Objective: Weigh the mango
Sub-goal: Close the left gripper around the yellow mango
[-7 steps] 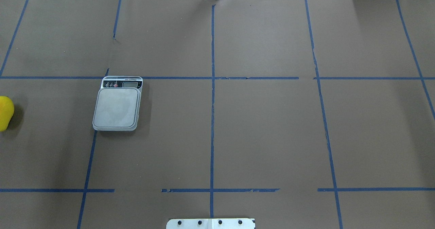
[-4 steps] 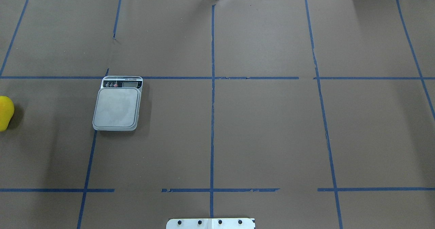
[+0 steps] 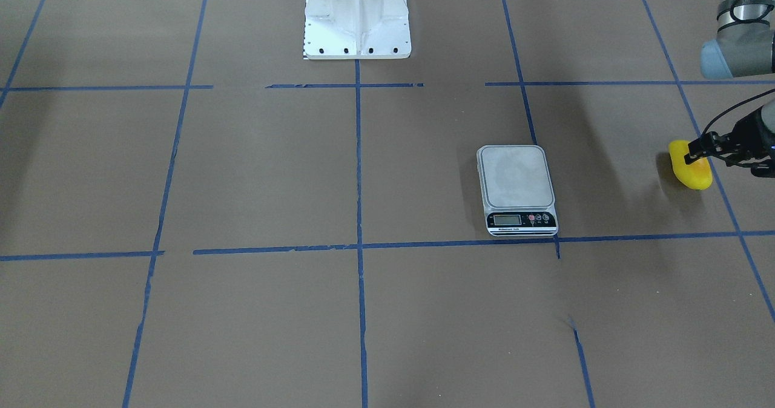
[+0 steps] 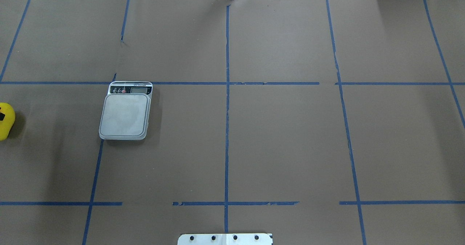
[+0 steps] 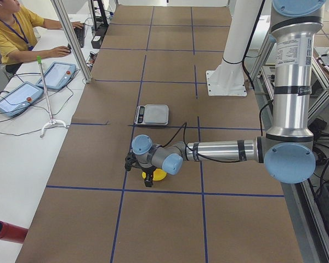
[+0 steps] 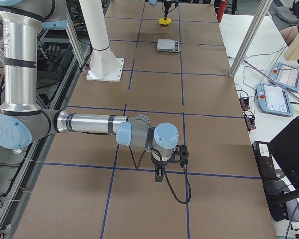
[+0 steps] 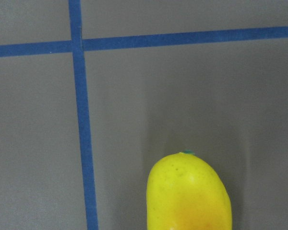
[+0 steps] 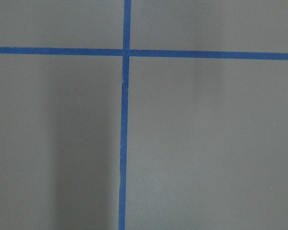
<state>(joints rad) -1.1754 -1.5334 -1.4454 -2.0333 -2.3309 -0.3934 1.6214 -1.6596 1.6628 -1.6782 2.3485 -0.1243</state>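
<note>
Right gripper: lower centre of the right-side view, pointing down at the bare table, with nothing visibly in it. Open or closed, can't tell from here. Its wrist cam shows only table and tape lines. Reads as parked out of the way, since the fruit isn't on its side.

Pedestal: next back, upper left of that view.

Scale: right of centre in the front view, platform bare. Display is turned toward the bottom edge, away from the robot, presumably so the operator-side camera can read it.

Mango: farthest, at the right edge of the front view. It lies on the table, well apart from the scale, not weighed yet.

Left gripper: enters from the right edge, right on top of the mango. Jaws apart or clamped on it, can't tell. The wrist cam shows only the fruit's end at bottom centre, no fingers.

My read: the left arm takes this because fruit and scale both sit in its half. Step in hand is the grasp, then the carry to the platform.
</note>
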